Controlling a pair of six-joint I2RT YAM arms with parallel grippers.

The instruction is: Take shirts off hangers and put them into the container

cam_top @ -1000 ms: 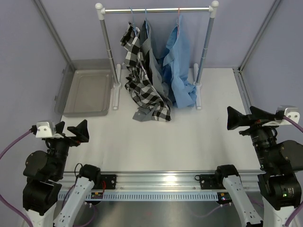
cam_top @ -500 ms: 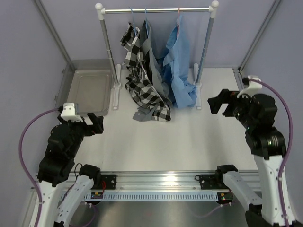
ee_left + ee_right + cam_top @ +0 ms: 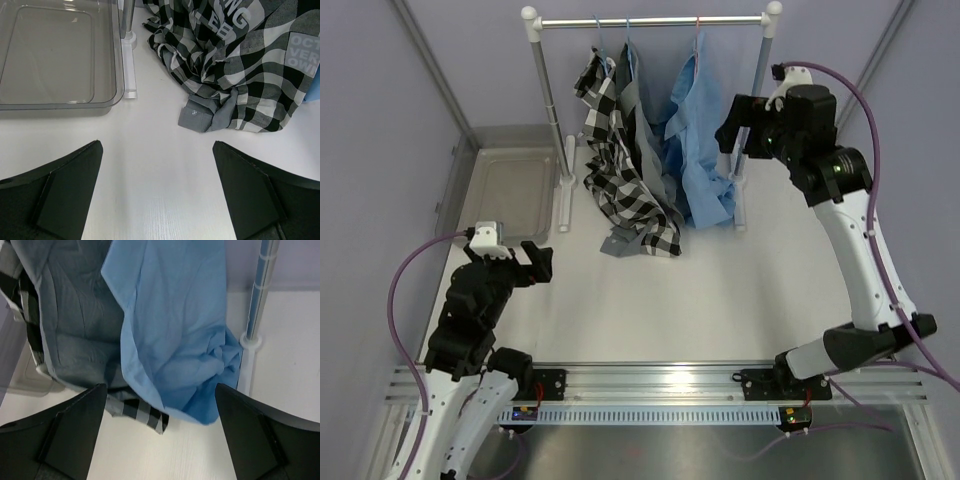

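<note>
Right pincer (image 3: pixel 160 386) wide facing rumpled light blue shirt (image 3: pixel 170 330), left pincer (image 3: pixel 157 143) wide

We see a robot test lab here, not a home; plain purple walls (image 3: pixel 380 120) and bare metal posts (image 3: pixel 430 60) close in a booth; a left robot arm (image 3: pixel 470 310) and a right robot arm (image 3: pixel 855 240) are bolted to a silver rail (image 3: pixel 660 380) at the edge of a white surface (image 3: pixel 720 290); purple cables (image 3: pixel 405 290) loop off them; a pipe rack (image 3: pixel 650 20) holds shirts (image 3: pixel 630 170).
</note>
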